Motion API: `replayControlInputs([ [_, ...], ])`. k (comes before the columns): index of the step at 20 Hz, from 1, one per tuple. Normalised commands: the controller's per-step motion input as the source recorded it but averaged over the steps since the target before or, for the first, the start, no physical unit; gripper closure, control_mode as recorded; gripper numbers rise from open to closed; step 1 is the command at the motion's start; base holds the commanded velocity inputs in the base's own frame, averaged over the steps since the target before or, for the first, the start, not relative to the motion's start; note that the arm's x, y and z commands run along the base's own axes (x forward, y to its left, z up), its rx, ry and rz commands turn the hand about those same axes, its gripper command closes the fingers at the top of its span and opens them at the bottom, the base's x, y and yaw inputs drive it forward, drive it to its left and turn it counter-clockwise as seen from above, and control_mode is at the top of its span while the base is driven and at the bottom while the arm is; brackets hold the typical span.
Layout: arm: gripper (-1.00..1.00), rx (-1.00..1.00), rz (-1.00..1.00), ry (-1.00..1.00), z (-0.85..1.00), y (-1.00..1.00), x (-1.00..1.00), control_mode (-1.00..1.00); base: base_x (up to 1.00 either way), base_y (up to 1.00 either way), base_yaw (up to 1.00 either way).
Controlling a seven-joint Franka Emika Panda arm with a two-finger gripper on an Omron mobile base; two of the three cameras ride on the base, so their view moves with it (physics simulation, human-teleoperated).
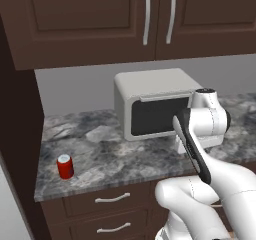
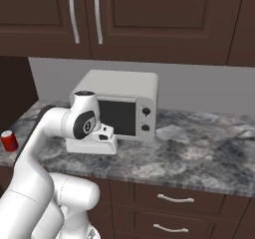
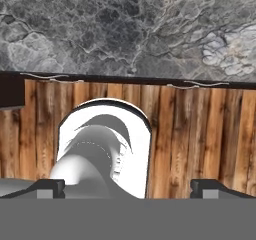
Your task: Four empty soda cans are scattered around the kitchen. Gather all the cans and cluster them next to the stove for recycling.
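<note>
One red soda can (image 1: 65, 166) with a silver top stands upright near the front left of the marble counter; in the right base view the same soda can (image 2: 8, 140) sits at the far left edge. My gripper (image 3: 129, 189) is open with nothing between its fingertips (image 3: 47, 188). It points down over the counter's front edge, in front of the toaster oven and well to the right of the can. The hand (image 2: 99, 139) hangs well above the counter. The stove is out of view.
A boxy grey toaster oven (image 1: 155, 104) stands at the back of the marble counter (image 1: 110, 144), close behind my hand. Dark wood cabinets (image 1: 100, 19) hang overhead and drawers (image 1: 112, 199) sit below. A tall dark panel (image 1: 17, 134) bounds the counter's left end.
</note>
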Motion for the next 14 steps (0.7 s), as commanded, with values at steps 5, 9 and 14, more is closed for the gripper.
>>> replayControlInputs([
  [5, -1.0, -0.01, 0.24, 0.0, 0.0, 0.08, 0.14, -1.0, 0.0, 0.0, 0.0],
  [9, -1.0, 0.01, 0.56, 0.0, 0.0, 0.12, 0.05, -1.0, 0.0, 0.0, 0.0],
  [14, -1.0, 0.07, 0.6, 0.03, 0.0, 0.46, -0.04, -1.0, 0.0, 0.0, 0.0],
])
